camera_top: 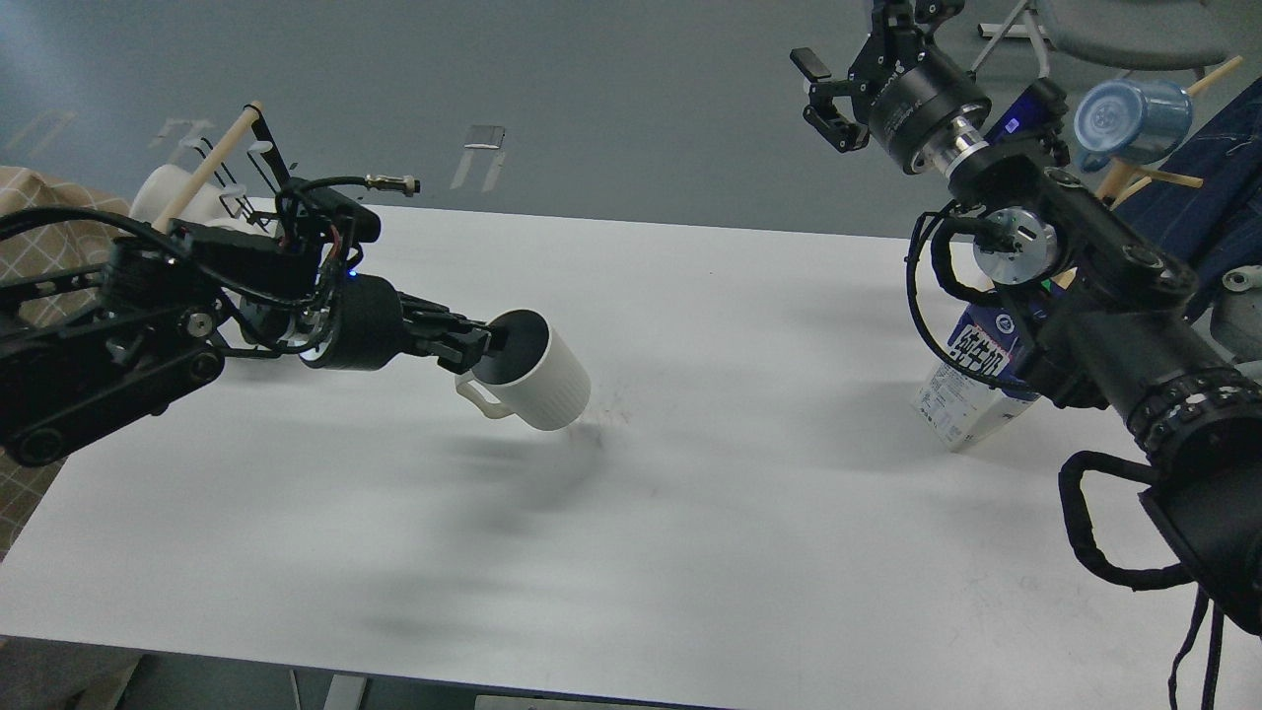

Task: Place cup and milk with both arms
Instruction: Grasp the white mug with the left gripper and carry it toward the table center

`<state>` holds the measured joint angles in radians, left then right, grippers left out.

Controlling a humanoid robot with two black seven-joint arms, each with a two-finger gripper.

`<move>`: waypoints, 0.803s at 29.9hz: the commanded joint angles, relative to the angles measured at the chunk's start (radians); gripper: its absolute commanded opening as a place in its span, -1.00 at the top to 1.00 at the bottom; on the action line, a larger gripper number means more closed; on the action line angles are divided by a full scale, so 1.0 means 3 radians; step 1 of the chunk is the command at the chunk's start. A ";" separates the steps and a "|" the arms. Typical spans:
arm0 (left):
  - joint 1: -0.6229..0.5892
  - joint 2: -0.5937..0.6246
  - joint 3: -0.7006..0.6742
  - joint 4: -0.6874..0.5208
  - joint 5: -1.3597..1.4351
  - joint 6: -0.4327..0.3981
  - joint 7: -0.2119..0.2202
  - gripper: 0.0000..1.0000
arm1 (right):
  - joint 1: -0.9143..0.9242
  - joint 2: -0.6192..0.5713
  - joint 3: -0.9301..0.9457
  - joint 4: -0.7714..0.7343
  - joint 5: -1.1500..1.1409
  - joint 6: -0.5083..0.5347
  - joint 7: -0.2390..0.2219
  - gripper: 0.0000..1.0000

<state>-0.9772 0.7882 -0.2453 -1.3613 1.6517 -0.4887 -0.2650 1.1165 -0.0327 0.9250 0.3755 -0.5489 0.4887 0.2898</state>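
A white ribbed cup point(540, 382) with a handle hangs tilted above the white table point(690, 513), left of the middle, its mouth facing left. My left gripper point(485, 345) is shut on the cup's rim, one finger inside the mouth. A blue and white milk carton point(971, 380) stands on the table at the right, partly hidden behind my right arm. My right gripper point(826, 97) is open and empty, raised high past the table's far edge, well above and left of the carton.
A black wire rack point(258, 158) with a wooden bar and white mugs stands at the far left, mostly hidden by my left arm. A blue mug point(1132, 120) hangs on a wooden peg at the far right. A chair base stands on the floor behind.
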 commanded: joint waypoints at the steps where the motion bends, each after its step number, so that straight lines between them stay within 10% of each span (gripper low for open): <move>1: -0.0046 -0.0290 0.0005 0.0134 0.0078 0.0000 0.0101 1.00 | 0.0052 0.0027 -0.0005 -0.0029 -0.0001 0.0000 0.0000 -1.00; 24: -0.0215 -0.0766 0.0414 0.0426 0.0569 0.0000 0.0106 1.00 | 0.0001 0.0109 -0.0005 -0.0045 -0.0001 0.0000 0.0000 -1.00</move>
<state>-1.0348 0.5661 -0.1213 -1.2397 1.8225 -0.4887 -0.2331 1.1185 0.0001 0.9234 0.3619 -0.5493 0.4887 0.2899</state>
